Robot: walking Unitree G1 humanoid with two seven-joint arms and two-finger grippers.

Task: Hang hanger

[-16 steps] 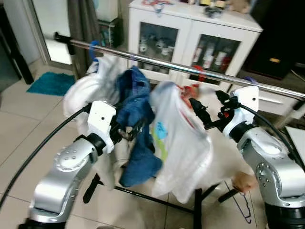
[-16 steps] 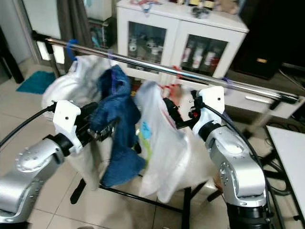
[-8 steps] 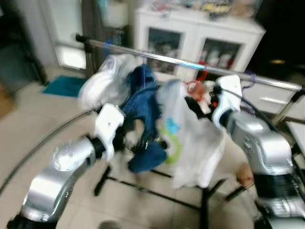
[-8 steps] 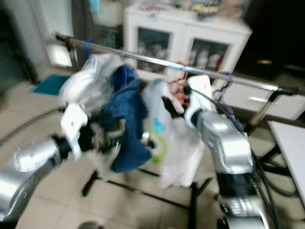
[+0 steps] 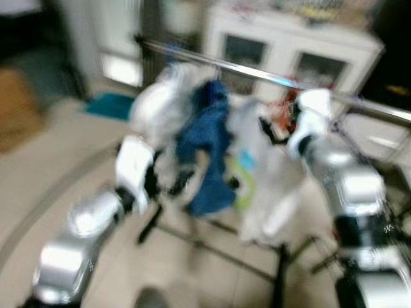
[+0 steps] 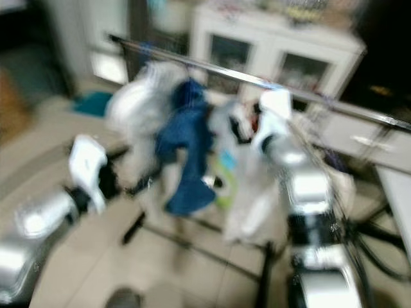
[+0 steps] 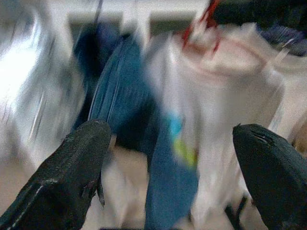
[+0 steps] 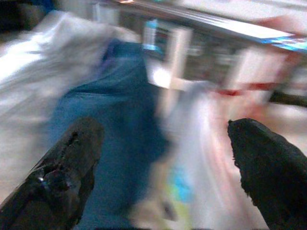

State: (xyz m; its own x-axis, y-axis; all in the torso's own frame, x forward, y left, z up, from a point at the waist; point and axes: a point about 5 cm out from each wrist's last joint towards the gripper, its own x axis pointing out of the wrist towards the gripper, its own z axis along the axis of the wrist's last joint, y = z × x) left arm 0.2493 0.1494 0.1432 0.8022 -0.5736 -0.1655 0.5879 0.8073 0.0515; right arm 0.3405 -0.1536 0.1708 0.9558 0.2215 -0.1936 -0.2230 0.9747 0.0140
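The picture is blurred by motion. A metal rail [image 5: 270, 77] carries a white garment [image 5: 164, 106], a blue denim piece [image 5: 209, 151] and a white shirt with a coloured print [image 5: 266, 186] on a red hanger [image 5: 288, 106]. My left gripper [image 5: 183, 183] is low, in front of the denim. My right gripper [image 5: 270, 131] is up by the shirt's collar, near the red hanger. In the left wrist view the gripper [image 7: 177, 182] is open, with nothing between its fingers [image 7: 81, 177]. In the right wrist view the gripper [image 8: 163, 177] also stands open and holds nothing.
A white cabinet with glass doors [image 5: 289, 45] stands behind the rack. The rack's black base bar [image 5: 218, 253] crosses the tiled floor. A teal mat [image 5: 112, 106] lies at the left, with a brown shape [image 5: 19, 109] further left.
The whole view has swung and grown more blurred, so the rack now sits further right in the picture. Both grippers stay open in front of the clothes.
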